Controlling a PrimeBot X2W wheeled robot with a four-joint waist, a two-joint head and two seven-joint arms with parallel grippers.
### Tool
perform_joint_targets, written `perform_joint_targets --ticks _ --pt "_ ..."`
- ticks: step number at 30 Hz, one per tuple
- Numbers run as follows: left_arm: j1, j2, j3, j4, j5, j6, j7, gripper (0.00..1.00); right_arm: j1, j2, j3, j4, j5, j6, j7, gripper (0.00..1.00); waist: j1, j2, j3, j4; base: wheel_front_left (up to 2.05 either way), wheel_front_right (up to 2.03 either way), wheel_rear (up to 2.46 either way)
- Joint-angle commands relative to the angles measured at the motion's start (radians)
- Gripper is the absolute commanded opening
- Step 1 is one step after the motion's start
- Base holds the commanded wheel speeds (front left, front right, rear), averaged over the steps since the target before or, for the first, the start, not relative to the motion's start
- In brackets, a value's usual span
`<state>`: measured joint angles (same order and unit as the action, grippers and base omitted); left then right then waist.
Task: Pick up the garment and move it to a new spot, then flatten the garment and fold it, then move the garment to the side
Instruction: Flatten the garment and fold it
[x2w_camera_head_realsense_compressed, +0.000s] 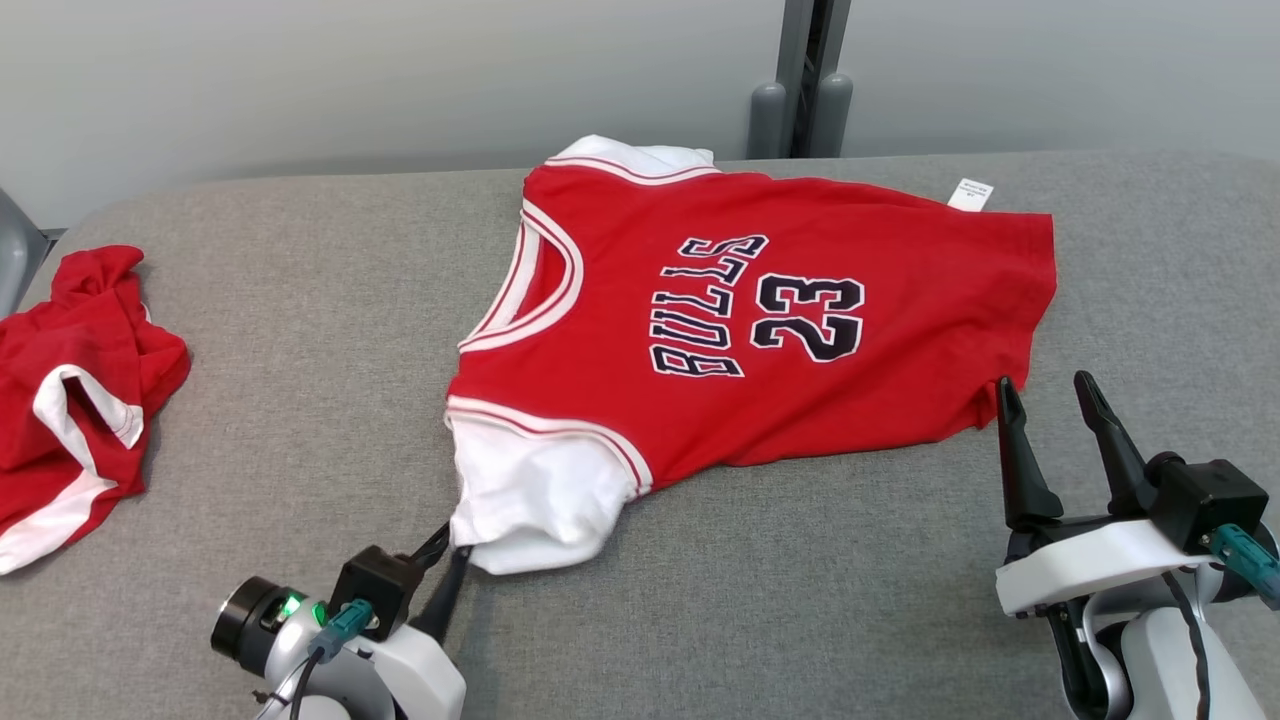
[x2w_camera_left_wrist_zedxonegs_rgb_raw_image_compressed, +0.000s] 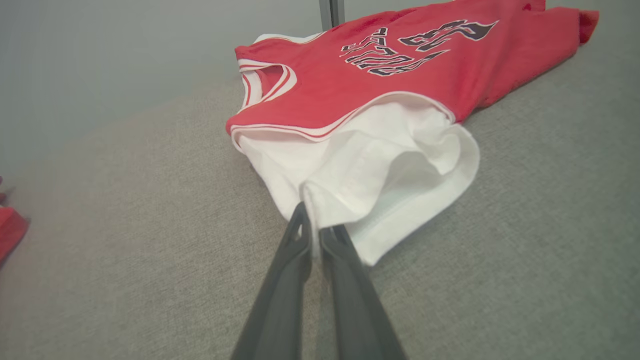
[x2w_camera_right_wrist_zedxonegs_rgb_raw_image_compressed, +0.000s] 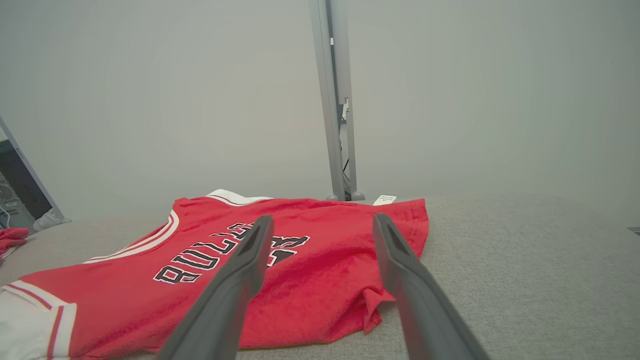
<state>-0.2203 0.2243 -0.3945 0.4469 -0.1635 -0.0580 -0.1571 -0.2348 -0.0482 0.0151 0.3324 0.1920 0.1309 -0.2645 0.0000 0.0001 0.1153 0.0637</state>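
jersey (x2w_camera_head_realsense_compressed: 800, 300) red, BULLS 23 print black with white outline; sleeve (x2w_camera_head_realsense_compressed: 520, 490) at left gripper (x2w_camera_head_realsense_compressed: 455, 547) fingers (x2w_camera_left_wrist_zedxonegs_rgb_raw_image_compressed: 280, 300) white. surface (x2w_camera_head_realsense_compressed: 300, 350) grey.

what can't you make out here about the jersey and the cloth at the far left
head view: care label at the jersey hem, print too small to read
head view: far sleeve, mostly hidden behind the jersey's body
head view: red garment at the left, crumpled and cut off by the picture's edge
left wrist view: left gripper is shut on the near white sleeve, but how much cloth it pinches is hidden between its fingers
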Motion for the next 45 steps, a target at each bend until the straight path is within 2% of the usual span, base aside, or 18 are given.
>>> perform_joint_targets --ticks 1,4,9,13,17,23,35,45 --pt "0.017 0.01 -0.003 0.003 -0.001 -0.005 0.014 1.0 0.01 -0.005 -0.004 0.004 -0.003 0.0 -0.002 1.0 0.0 -0.0001 -0.004 0.004 0.0 0.0 0.0" --pt "0.034 0.012 -0.008 0.0 -0.014 -0.008 0.04 1.0 0.012 -0.005 -0.007 0.014 -0.006 0.0 -0.002 1.0 0.0 -0.0001 -0.009 0.008 0.0 0.0 0.0" --pt "0.035 0.005 0.044 -0.053 -0.055 0.036 0.028 1.0 0.008 -0.005 -0.011 0.021 -0.012 0.0 -0.002 1.0 0.0 -0.0001 -0.017 0.009 0.0 0.0 0.0" --pt "0.012 -0.042 0.134 -0.118 -0.143 0.077 -0.05 1.0 0.003 -0.005 -0.022 0.016 -0.013 0.0 -0.001 1.0 0.0 -0.0001 -0.015 0.005 0.0 0.0 0.0" --pt "0.01 -0.089 0.176 -0.147 -0.186 0.094 -0.089 1.0 0.013 -0.005 -0.041 0.036 0.003 0.0 -0.002 1.0 0.0 -0.0001 -0.014 -0.002 0.0 0.0 0.0" --pt "0.031 -0.12 0.198 -0.159 -0.188 0.089 -0.106 1.0 -0.01 -0.015 -0.069 0.106 0.007 0.0 -0.001 1.0 0.0 -0.0001 0.013 0.0 0.0 0.0 0.0" --pt "-0.003 -0.144 0.213 -0.153 -0.14 0.05 -0.108 1.0 -0.134 -0.037 -0.116 0.316 0.004 0.0 -0.002 1.0 0.0 -0.0001 0.092 0.054 0.0 0.0 0.0" --pt "-0.019 -0.154 0.231 -0.148 -0.116 0.034 -0.108 1.0 -0.204 -0.038 -0.133 0.434 -0.023 0.0 -0.002 1.0 0.0 -0.0001 0.116 0.081 0.0 0.0 0.0"
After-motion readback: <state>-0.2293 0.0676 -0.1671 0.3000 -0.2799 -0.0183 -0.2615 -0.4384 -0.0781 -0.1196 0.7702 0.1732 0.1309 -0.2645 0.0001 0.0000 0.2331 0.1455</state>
